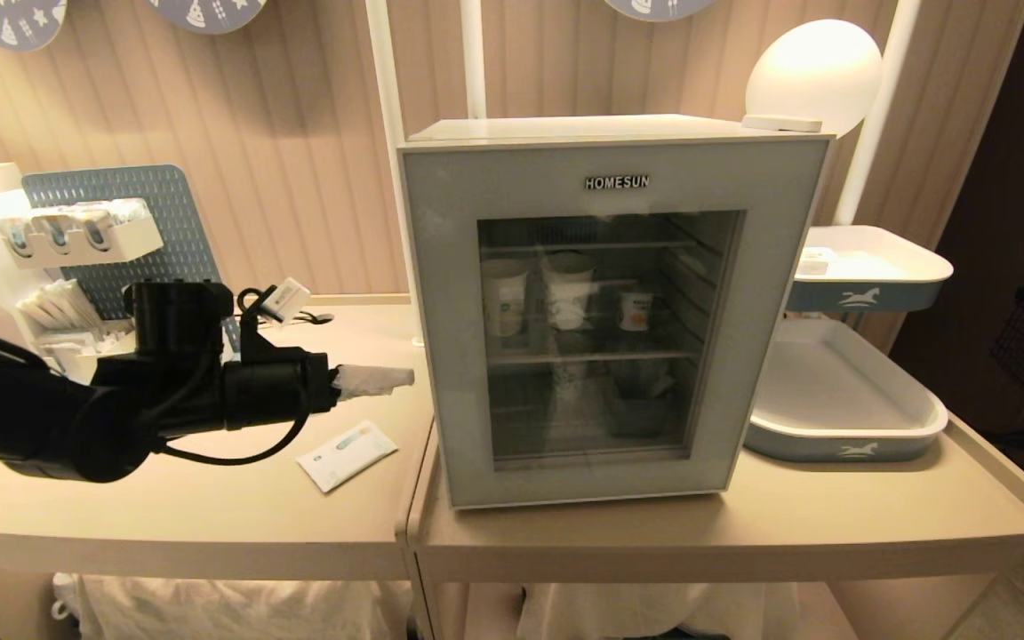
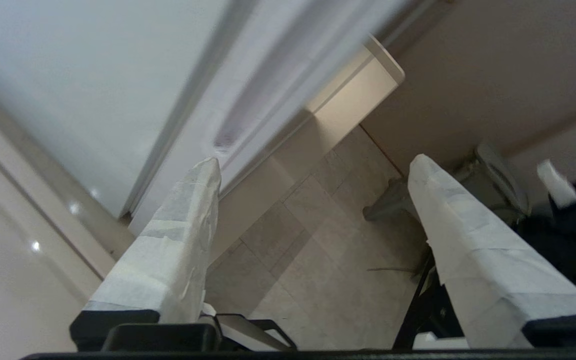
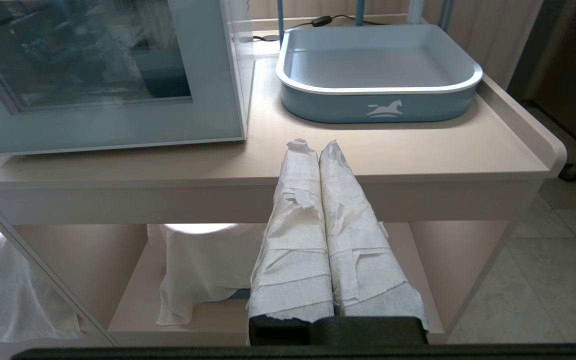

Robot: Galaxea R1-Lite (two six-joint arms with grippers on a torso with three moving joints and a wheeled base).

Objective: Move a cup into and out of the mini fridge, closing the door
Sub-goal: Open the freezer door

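Observation:
The white mini fridge (image 1: 610,129) stands on the table with its grey-blue door (image 1: 441,356) shut. Through the glass, the small white cup (image 1: 636,311) with an orange picture sits on the middle wire shelf, toward the right. My left gripper (image 1: 388,380) hovers above the table just left of the fridge's lower left side, pointing at it. In the left wrist view it (image 2: 313,167) is open, nothing between its paper-wrapped fingers (image 2: 188,225), the fridge wall (image 2: 93,90) close beside one finger. My right gripper (image 3: 318,147) is shut and empty, parked low before the table's front edge.
Two taller paper cups (image 1: 505,298) (image 1: 570,289) share the cup's shelf. A white packet (image 1: 346,455) lies on the table below my left arm. A blue pegboard rack (image 1: 165,222) stands behind it. Blue-and-white trays (image 1: 841,418) (image 1: 868,276) sit right of the fridge.

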